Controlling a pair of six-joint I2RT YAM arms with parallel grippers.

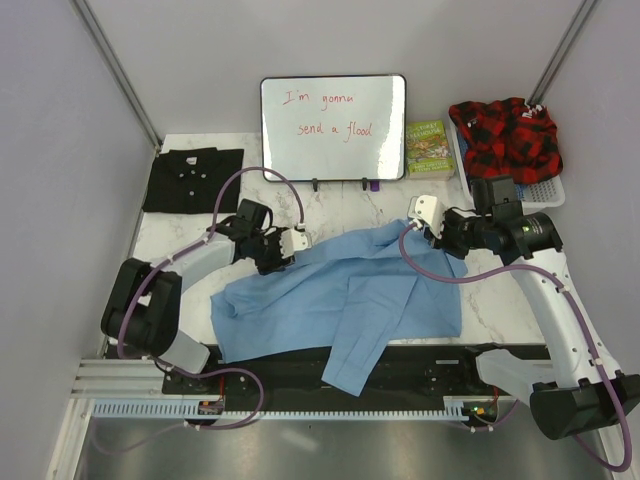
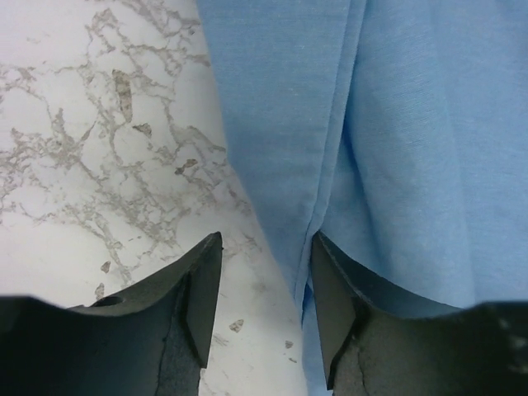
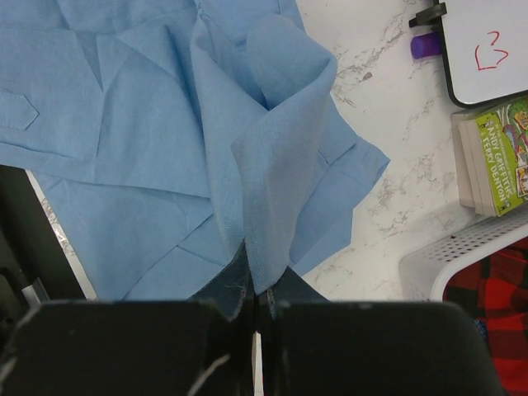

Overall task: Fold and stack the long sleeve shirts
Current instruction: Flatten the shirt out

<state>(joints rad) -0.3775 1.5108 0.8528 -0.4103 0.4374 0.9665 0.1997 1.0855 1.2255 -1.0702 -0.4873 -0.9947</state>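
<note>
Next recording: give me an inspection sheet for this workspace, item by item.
Surface: white marbled table.
Job's things: light blue shirt spread mid-table, rumpled, overhanging the near edge; black shirt folded at the far left corner.
Clutter: whiteboard, green book, white basket holding a red plaid garment, at the far edge.
Grippers: left gripper open, shirt edge between its jaws; right gripper shut on a raised fold of that shirt.
Cables: purple cables loop off both arms; the right one crosses above the shirt's corner.
Surroundings: grey walls on three sides.
</note>
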